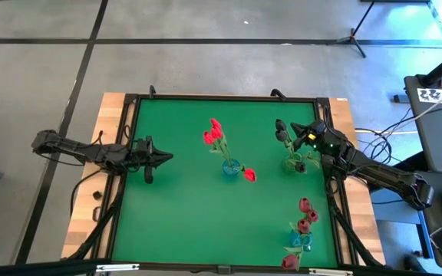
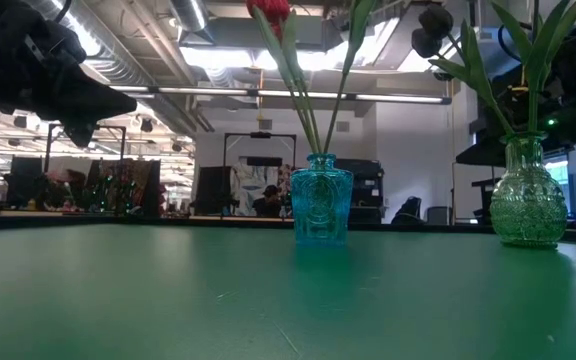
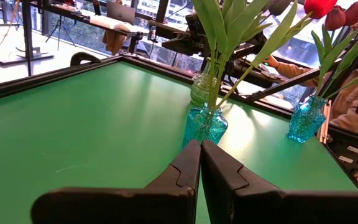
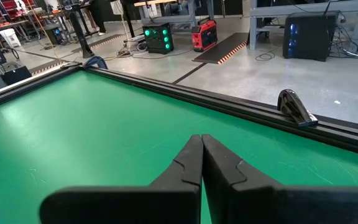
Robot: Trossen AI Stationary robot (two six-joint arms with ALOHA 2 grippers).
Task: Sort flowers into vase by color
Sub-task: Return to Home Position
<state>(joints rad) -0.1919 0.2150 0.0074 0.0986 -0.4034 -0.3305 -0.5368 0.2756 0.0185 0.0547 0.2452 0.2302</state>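
Red tulips (image 1: 214, 135) stand with their stems in a blue glass vase (image 1: 230, 168) at mid-table; it also shows in the low view (image 2: 322, 198). Black tulips (image 1: 283, 138) stand in a clear green vase (image 1: 295, 162) at the right. Pink-red tulips (image 1: 305, 217) stand in a second blue vase (image 1: 298, 244) at the near right. My left gripper (image 1: 167, 158) hovers shut at the table's left side, pointing at the middle vase (image 3: 205, 124). My right gripper (image 1: 295, 126) hovers shut by the black heads and points at the far edge (image 4: 202, 142).
A black frame (image 1: 229, 98) rims the green table, with clamps on its far edge (image 4: 296, 106). Bare green surface lies between my left gripper and the middle vase, and along the near left. A workshop room with desks and equipment shows beyond the table.
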